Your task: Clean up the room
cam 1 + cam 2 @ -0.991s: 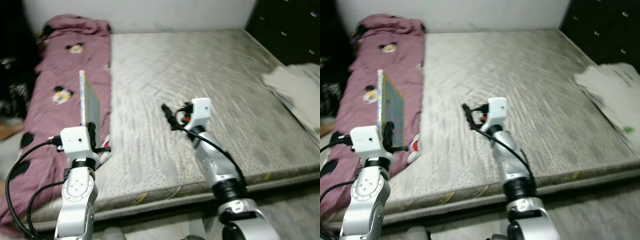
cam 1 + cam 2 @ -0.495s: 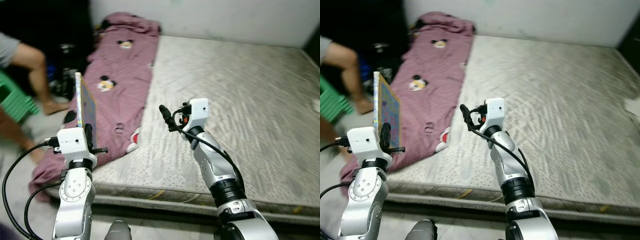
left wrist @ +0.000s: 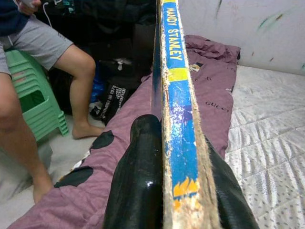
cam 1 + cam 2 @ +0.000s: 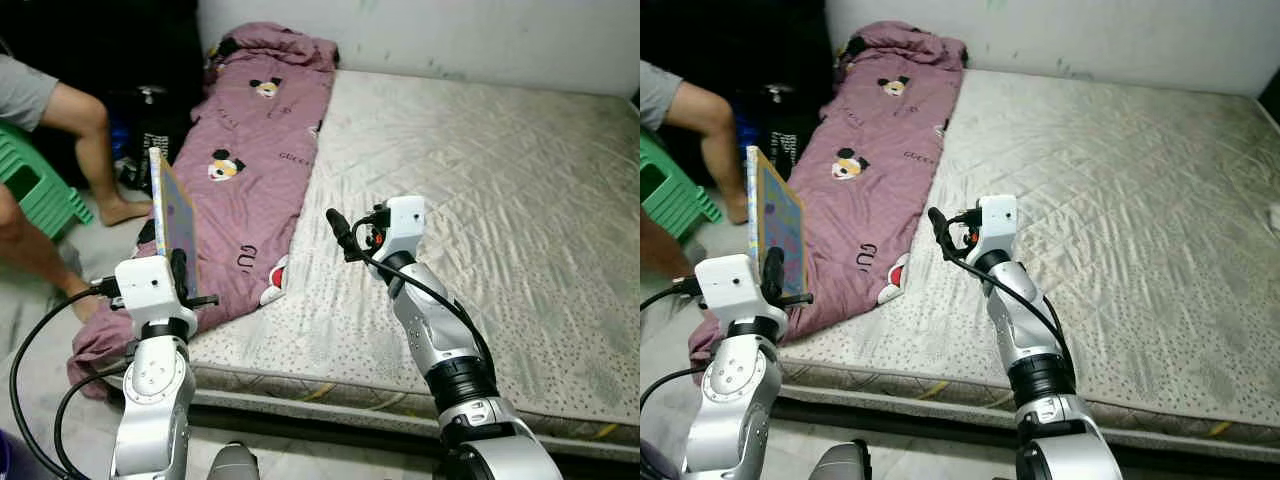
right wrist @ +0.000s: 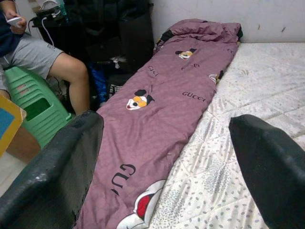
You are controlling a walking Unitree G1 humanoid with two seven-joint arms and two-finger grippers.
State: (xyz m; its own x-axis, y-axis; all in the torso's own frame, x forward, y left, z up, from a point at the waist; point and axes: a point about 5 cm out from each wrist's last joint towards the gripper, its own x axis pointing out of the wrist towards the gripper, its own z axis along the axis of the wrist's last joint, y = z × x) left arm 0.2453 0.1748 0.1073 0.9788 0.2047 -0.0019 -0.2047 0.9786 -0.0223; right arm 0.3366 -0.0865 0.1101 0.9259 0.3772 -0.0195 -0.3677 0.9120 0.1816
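Left fingers (image 3: 138, 191) pinch book (image 3: 178, 114) — right fingers (image 5: 57, 176) spread.

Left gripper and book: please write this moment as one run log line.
left gripper: shut on book, upright | right gripper: open, over mattress | blanket: along mattress edge | person: seated on green stool

Light is even and soft, fairly bright over the mattress (image 4: 480, 190), with no hard shadows or glare. The upper left corner falls into deep shade. The head views are sharp; in both wrist views the near fingers (image 5: 52, 176) are blurred.
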